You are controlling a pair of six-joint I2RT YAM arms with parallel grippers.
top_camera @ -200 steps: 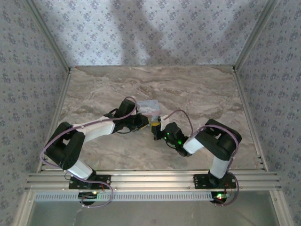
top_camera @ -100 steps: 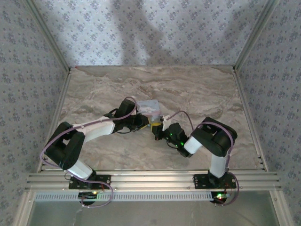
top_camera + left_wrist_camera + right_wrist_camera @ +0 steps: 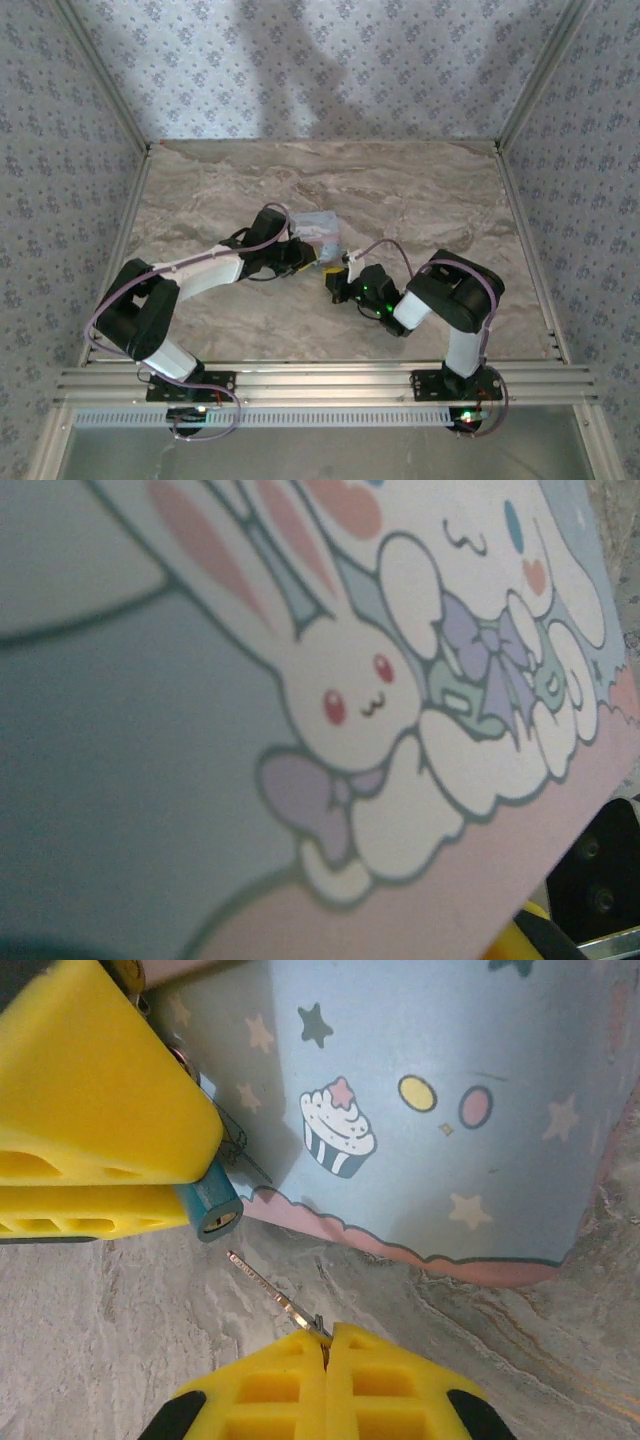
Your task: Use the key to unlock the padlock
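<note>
The padlock (image 3: 210,1208) is a small teal cylinder. Its keyhole end pokes out from between the yellow fingers (image 3: 100,1090) of my left gripper (image 3: 200,1182), which is shut on it. My right gripper (image 3: 325,1335) is shut on the key (image 3: 268,1288). The key's thin metal blade points up-left, and its tip stops a short gap below the keyhole. In the top view the left gripper (image 3: 312,262) and right gripper (image 3: 333,283) meet tip to tip mid-table, just in front of the tin.
A pale blue tin (image 3: 450,1110) with cupcake and star prints stands right behind the padlock on the marble table (image 3: 420,200). Its bunny cartoon lid (image 3: 350,690) is very close in the left wrist view. Patterned walls enclose the table on three sides.
My right gripper has drawn back a little toward the near edge with the key, opening a small gap to the left gripper. The left arm has hardly moved.
</note>
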